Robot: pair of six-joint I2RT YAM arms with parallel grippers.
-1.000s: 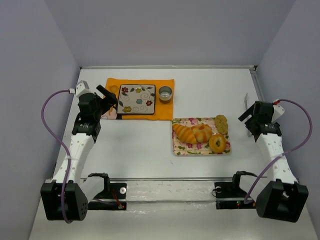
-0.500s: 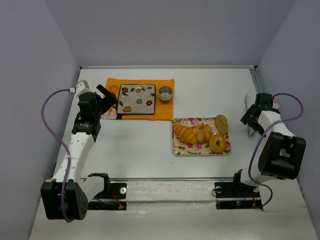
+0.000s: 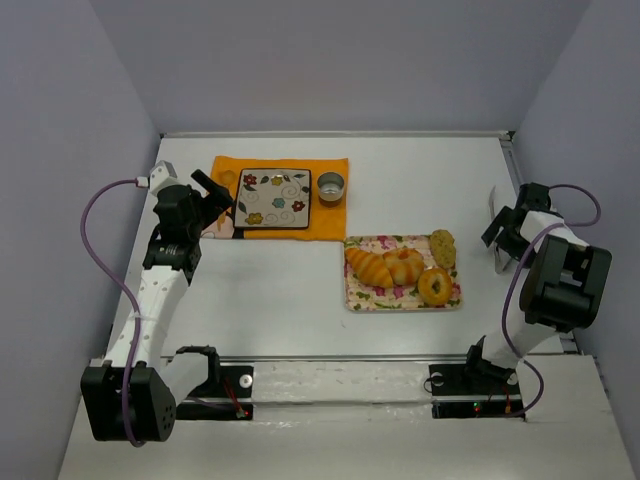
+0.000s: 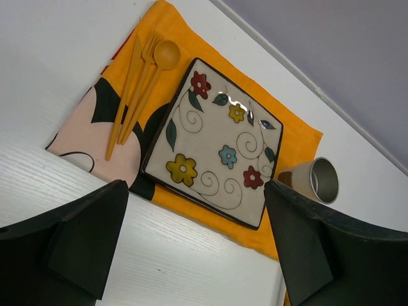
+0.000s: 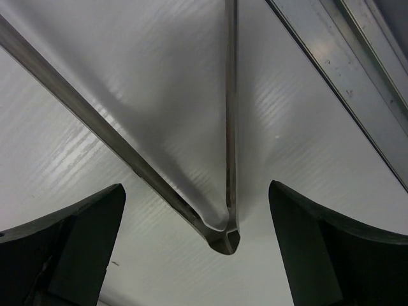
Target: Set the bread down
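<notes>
The right arm [image 3: 562, 285] has folded up. Its bulky elbow, earlier low at 5 o'clock by the bench's [image 3: 290, 300] near edge, now sits at 3 o'clock, close behind the right tool [image 3: 497, 235].

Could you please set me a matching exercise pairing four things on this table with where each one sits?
1 bread
2 doughnut
3 metal cup
4 square plate

A middle of the orange placemat
B far right corner of the floral tray
C near right corner of the floral tray
D right end of the orange placemat

Pairs: 1-B, 2-C, 3-D, 4-A
</notes>
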